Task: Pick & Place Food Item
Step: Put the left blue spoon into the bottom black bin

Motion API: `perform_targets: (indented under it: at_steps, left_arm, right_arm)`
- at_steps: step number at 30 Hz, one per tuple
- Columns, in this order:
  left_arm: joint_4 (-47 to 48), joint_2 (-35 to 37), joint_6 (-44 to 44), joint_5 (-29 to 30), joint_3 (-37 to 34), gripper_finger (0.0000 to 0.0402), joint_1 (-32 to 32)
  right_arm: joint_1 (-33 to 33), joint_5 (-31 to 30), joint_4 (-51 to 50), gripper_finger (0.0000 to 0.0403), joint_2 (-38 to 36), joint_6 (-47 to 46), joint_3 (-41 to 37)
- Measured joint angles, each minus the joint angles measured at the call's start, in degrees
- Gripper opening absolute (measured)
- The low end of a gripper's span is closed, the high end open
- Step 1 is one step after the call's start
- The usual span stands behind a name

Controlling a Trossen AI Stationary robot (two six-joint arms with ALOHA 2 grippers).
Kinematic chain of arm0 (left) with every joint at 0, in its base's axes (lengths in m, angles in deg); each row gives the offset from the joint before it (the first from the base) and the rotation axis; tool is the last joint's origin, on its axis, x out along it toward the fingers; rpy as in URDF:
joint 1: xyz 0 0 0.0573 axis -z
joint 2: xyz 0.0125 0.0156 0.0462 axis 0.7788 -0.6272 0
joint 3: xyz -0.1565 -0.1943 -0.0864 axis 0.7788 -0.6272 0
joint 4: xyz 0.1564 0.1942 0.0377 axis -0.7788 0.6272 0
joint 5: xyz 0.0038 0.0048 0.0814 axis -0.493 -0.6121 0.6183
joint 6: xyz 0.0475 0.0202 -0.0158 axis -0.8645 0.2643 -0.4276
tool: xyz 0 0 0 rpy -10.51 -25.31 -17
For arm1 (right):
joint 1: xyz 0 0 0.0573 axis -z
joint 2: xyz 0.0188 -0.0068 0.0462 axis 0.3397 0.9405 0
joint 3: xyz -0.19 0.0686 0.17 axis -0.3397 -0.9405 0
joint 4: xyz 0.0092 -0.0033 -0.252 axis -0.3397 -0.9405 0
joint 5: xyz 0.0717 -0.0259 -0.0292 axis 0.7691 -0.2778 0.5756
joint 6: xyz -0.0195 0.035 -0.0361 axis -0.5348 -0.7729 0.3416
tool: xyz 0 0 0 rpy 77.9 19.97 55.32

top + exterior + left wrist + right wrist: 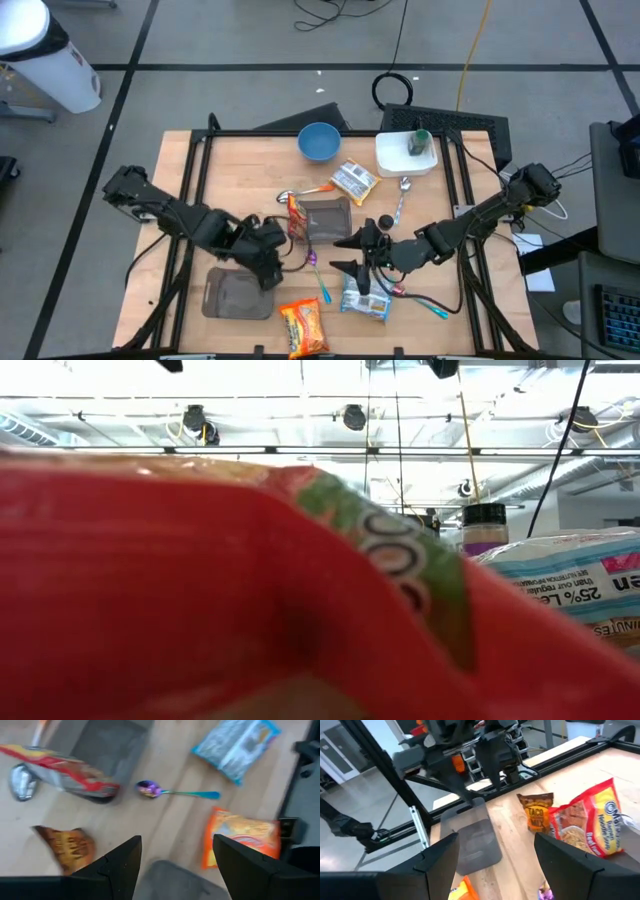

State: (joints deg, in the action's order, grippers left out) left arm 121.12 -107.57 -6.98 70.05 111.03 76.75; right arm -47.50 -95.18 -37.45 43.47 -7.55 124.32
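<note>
Left gripper (268,252): fingers spread, empty, high over table centre beside red crinkly noodle packet (297,217) propped against grey tray (326,217). Packet judged light, soft, slippery; best pinched at sealed edge. Right gripper (362,255): spread, empty, above blue packet (364,303).

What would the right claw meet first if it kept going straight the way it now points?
Probably the left claw, which hangs straight ahead of the open right claw above the wooden table. The flat grey tray lies lower, though depth is uncertain.
</note>
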Motion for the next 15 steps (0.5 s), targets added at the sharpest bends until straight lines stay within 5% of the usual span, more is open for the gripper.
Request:
perform_targets:
  at_steps: [6,15]
  left_arm:
    - [7.0,2.1,-6.1,-1.2,0.0,0.0250,-6.5]
    - [3.7,5.4,-18.7,-7.5,0.0,0.0250,-17.6]
  right_arm:
    - [0.2,0.1,-2.1,0.0251,0.0,0.0,0.0]
    - [0.7,0.2,-4.2,0.0251,-0.3,0.8,0.0]
